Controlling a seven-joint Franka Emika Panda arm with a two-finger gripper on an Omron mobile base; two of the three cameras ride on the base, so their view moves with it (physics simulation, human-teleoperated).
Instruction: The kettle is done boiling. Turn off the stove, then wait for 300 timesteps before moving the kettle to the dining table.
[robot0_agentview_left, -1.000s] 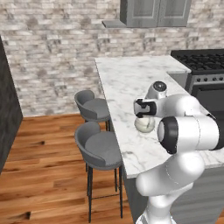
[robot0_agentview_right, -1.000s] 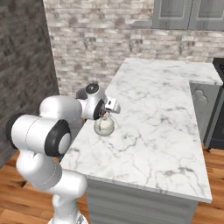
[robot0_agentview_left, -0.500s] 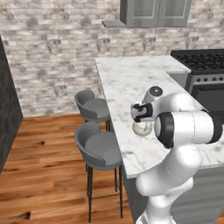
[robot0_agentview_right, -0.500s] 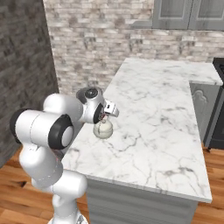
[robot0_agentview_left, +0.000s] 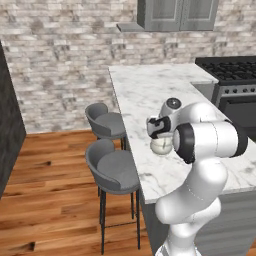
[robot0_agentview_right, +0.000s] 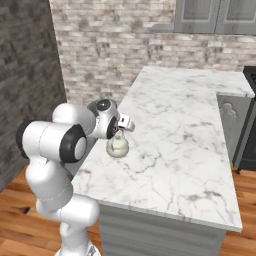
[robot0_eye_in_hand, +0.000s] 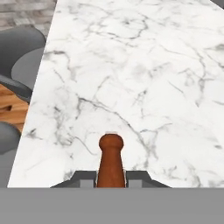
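the small round cream-white kettle sits at or just above the long white grey-veined marble dining table, near its edge on the stool side; contact with the surface cannot be confirmed. the two-finger gripper is closed on the kettle's red-orange handle tip, directly above the body. the white arm is folded tight, elbow raised, forearm reaching across the table edge. two grey padded stools stand beside the table. the black gas stove lies well apart at the far end.
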